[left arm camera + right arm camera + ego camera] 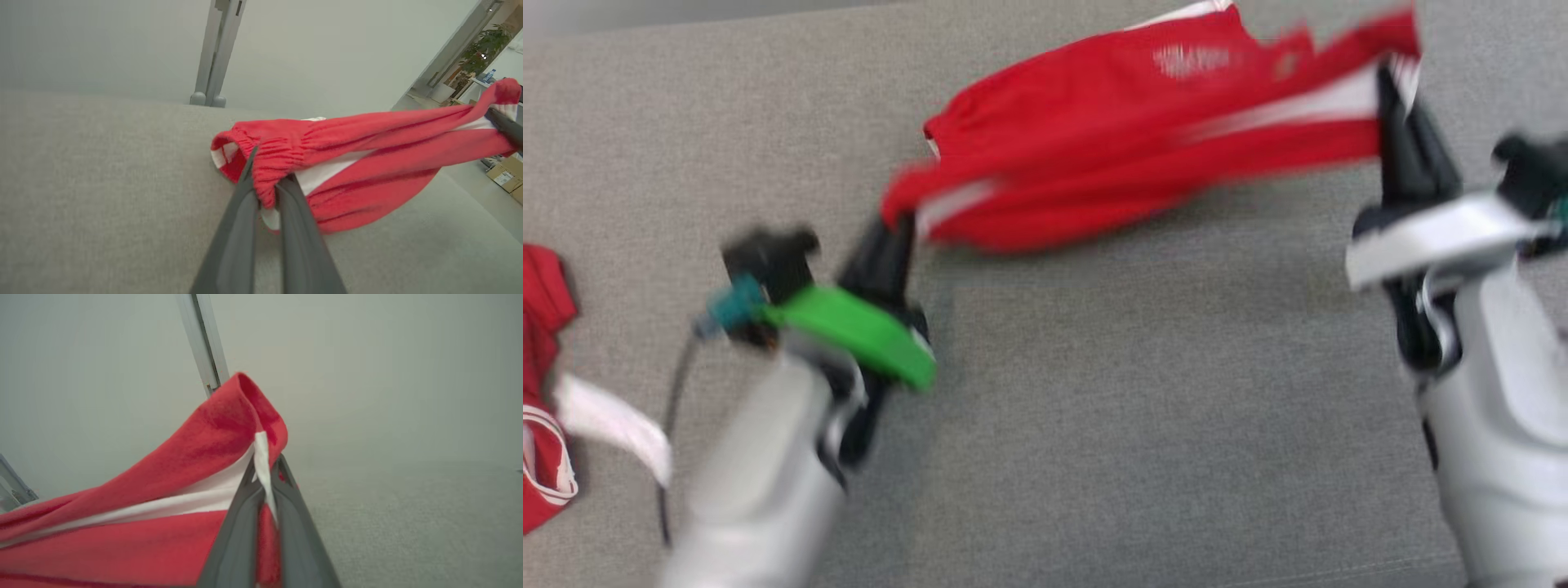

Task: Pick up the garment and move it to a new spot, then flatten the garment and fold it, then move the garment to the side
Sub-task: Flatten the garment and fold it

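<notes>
The garment [1143, 139] is a pair of red shorts with white side stripes, stretched in the air between both grippers above the grey surface; the head view is blurred. My left gripper [900, 224] is shut on its elastic waistband at the lower left end. The left wrist view shows the gathered waistband [265, 179] pinched between that gripper's dark fingers [241, 212]. My right gripper [1390, 82] is shut on the far right end, up at the white stripe. In the right wrist view the red and white cloth [261, 457] stands clamped between the fingers [245, 522].
The grey fabric surface [1094, 425] spreads under everything. Another red and white garment [547, 392] lies at the left edge. A metal post [214, 53] rises behind the far edge, and cardboard boxes [504, 175] sit on the floor at the right.
</notes>
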